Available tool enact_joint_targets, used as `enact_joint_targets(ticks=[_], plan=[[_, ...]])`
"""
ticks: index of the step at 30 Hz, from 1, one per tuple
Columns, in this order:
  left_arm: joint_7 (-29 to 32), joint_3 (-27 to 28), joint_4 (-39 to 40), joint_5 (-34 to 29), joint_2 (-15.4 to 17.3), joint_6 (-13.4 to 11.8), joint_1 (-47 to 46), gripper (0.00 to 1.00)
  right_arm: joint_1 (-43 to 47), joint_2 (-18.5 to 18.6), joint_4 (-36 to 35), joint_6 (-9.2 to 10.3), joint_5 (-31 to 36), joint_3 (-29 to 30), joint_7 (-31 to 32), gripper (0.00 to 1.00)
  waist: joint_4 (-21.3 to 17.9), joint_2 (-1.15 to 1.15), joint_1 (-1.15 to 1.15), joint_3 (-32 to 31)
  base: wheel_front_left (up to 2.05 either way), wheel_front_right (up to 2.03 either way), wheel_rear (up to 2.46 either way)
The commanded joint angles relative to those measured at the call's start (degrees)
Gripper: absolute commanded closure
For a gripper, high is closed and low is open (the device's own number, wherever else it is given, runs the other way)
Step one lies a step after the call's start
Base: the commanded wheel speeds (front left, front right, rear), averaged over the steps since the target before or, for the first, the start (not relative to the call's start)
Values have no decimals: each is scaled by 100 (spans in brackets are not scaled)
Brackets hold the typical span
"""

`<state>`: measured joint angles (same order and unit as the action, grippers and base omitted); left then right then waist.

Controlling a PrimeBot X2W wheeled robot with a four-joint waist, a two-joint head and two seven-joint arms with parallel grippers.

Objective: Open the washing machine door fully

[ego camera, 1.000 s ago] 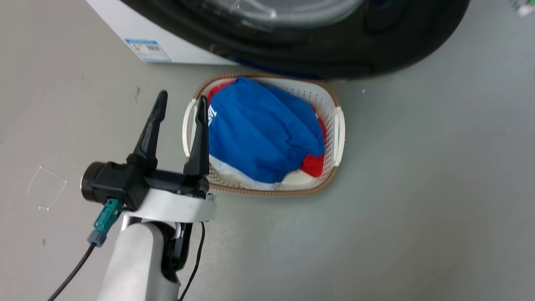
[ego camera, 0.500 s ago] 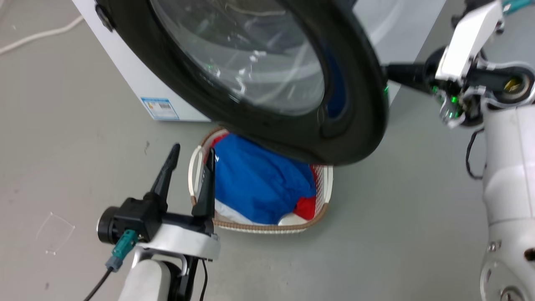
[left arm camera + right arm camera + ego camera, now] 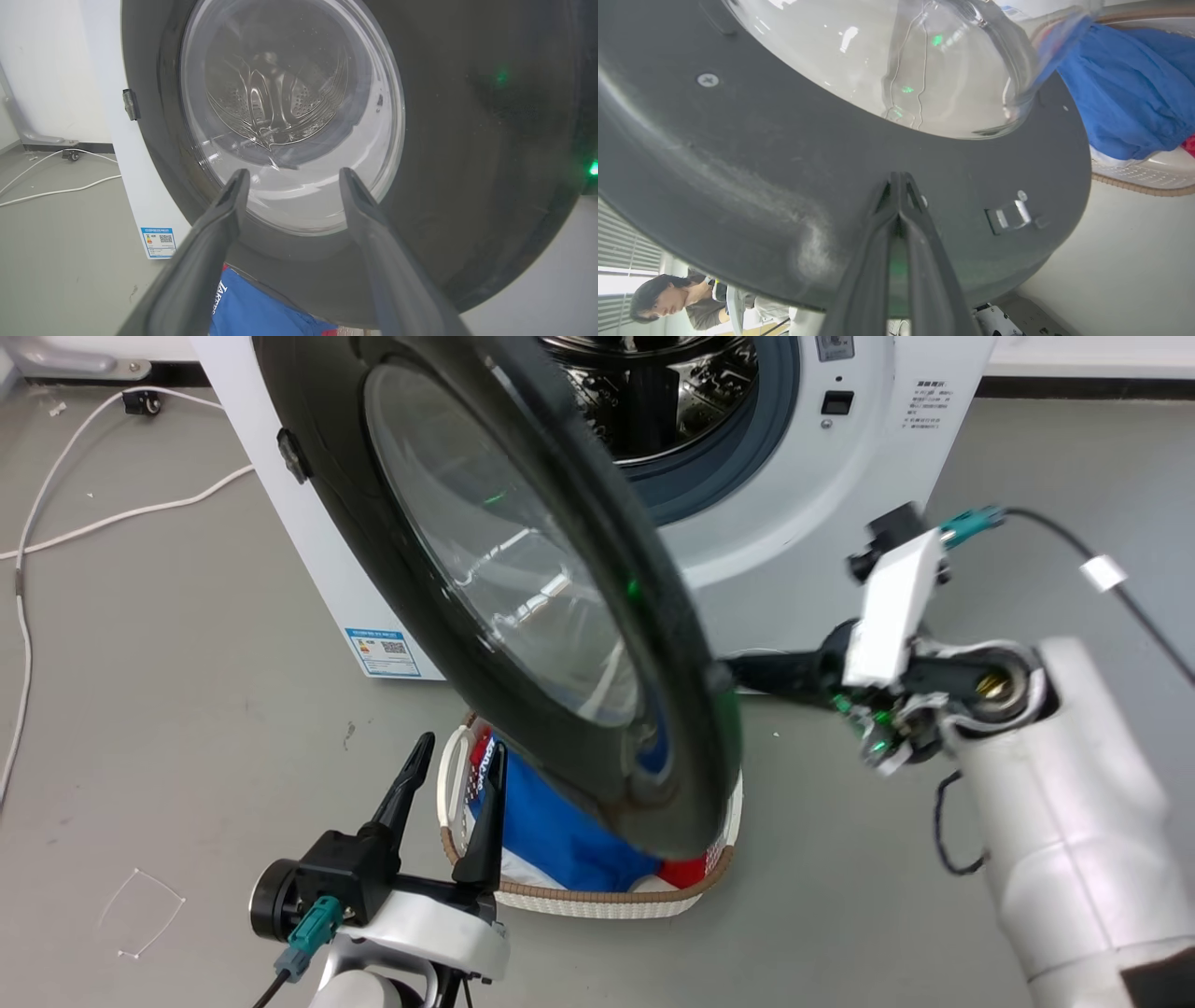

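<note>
- The washing machine door [image 3: 523, 616] is seen partly swung out from the washing machine [image 3: 840, 476]. It runs as a long diagonal from the upper left of the head view down to the lower centre, almost edge-on to the camera.
- The hinge side is judged to lie at the upper left, against the machine's front. The free edge hangs at the lower centre, above the laundry basket [image 3: 597, 901]. The drum opening [image 3: 653, 392] is uncovered at the top centre.
- The right gripper [image 3: 738, 674] is seen at centre right, its fingers laid level and aimed toward the frame's left. In the right wrist view the right gripper [image 3: 896, 176] is pressed closed with nothing between the fingers. The tips appear to be set against the door's dark inner face, just beside the metal latch hook [image 3: 1011, 217].
- The left gripper [image 3: 461, 745] is found at the lower left, fingers spread wide and nothing held. In the left wrist view the left gripper [image 3: 293, 171] is pointed at the door's outer glass, near it but apart.
- Deciding relation: the door lies directly ahead of the right fingertips, on their left in the head view, so the right arm is judged the working one. A push along the finger axis near the free edge should carry the door further round its hinge.
- Caution is noted: the left gripper is placed on the side toward which the door would be swung.
</note>
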<state>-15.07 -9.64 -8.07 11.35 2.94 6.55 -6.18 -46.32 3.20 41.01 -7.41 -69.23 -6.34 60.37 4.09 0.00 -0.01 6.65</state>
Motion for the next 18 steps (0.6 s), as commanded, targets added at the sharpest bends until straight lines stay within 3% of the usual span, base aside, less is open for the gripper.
enact_joint_targets(ticks=[1,11,12,18], plan=[[-15,-14,-27,15,-6,10,48,0,187,-58,-74,-14,-172,-232,-79,100,4,0,1,-30,0,0,0],[-15,-34,-81,95,-6,-22,171,0,723,-47,-493,-14,-1297,-1657,-1000,100,7,0,1,-185,0,0,0],[-15,-32,-73,99,-6,-33,217,0,798,-46,-549,-14,-1438,-1844,-1381,100,-13,0,1,-211,0,0,0],[-15,-44,-115,139,-6,-64,259,0,1054,-17,-738,-14,-1260,-1670,-2665,100,-48,0,1,-322,0,0,0]])
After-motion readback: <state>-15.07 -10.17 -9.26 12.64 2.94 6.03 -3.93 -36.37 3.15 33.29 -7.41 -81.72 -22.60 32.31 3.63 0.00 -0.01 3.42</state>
